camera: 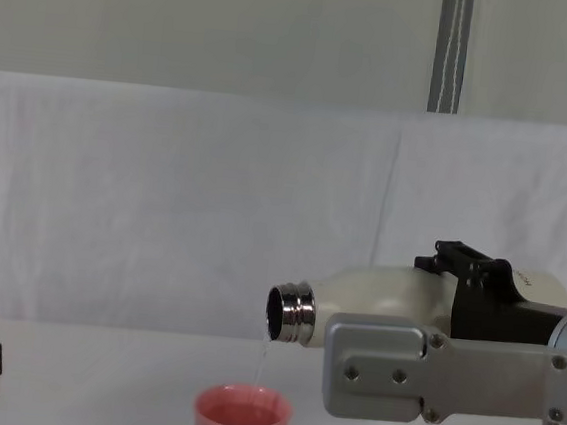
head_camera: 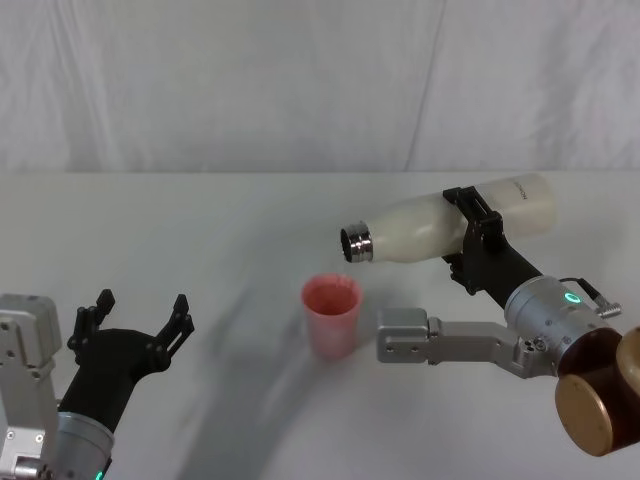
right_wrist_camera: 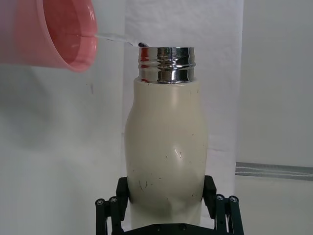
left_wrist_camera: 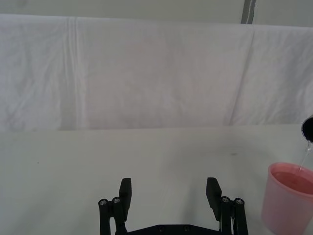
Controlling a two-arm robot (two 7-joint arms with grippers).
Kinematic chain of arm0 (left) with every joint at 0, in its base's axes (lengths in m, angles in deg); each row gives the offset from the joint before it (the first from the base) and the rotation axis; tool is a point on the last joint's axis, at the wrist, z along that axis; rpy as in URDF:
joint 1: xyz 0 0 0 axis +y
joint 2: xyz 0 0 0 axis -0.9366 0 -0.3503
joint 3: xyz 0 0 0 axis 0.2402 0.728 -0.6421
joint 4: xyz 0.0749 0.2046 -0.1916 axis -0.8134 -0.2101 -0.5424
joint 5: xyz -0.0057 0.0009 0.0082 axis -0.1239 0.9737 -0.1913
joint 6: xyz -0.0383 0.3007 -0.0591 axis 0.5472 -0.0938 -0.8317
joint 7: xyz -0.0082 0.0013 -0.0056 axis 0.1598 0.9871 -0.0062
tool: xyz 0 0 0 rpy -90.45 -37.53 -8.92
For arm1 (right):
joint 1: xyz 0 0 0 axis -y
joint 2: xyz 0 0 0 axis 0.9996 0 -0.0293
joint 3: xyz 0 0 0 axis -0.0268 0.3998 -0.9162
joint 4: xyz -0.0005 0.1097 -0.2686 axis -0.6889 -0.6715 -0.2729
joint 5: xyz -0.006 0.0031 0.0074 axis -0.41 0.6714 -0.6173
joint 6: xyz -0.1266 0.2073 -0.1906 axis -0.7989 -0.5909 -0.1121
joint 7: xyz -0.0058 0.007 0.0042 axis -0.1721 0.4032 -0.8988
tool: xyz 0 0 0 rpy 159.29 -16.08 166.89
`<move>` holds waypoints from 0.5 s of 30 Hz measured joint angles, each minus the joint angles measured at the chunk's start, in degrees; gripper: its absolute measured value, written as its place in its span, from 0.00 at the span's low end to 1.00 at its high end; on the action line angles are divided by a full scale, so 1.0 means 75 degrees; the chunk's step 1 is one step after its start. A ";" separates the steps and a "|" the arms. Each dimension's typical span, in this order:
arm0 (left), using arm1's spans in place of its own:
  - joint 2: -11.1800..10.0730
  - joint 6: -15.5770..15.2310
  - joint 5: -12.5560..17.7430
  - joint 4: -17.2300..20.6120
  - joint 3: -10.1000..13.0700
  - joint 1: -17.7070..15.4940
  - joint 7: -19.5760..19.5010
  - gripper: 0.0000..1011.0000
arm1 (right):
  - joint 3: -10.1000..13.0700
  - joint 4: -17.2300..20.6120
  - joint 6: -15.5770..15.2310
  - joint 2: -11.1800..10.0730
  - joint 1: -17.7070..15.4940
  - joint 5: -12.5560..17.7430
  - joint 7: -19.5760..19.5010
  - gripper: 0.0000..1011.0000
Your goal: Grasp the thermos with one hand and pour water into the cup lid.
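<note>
The left gripper (head_camera: 135,322) idles at the table's (head_camera: 200,230) 8 o'clock, fingers spread wide on nothing. The cup (head_camera: 331,315) lid stands at centre. At its 2 o'clock, the right gripper (head_camera: 472,238) clamps the tipped thermos (head_camera: 430,230), its neck above the cup lid, a thin stream of water (camera: 263,356) falling in.

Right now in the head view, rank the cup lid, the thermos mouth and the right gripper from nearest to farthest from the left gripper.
1. The cup lid, standing mid-table to the right of the open left gripper.
2. The thermos mouth, raised just above and right of the cup lid.
3. The right gripper, farthest right, jaws clamped around the thermos body.
</note>
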 joint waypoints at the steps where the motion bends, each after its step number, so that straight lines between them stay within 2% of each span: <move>1: 0.0000 0.0000 0.0000 0.0000 0.0000 0.0000 0.0000 0.99 | 0.0000 -0.0006 0.0001 0.0002 0.0002 0.0000 0.0000 0.94; 9: 0.0000 0.0000 0.0000 0.0000 0.0000 0.0000 0.0000 0.99 | 0.0004 -0.0050 0.0010 0.0029 0.0013 0.0025 -0.0025 0.94; 15: 0.0000 0.0000 0.0000 0.0000 0.0000 0.0000 0.0000 0.99 | 0.0100 -0.0046 0.0119 0.0100 -0.0032 0.0261 -0.0142 0.94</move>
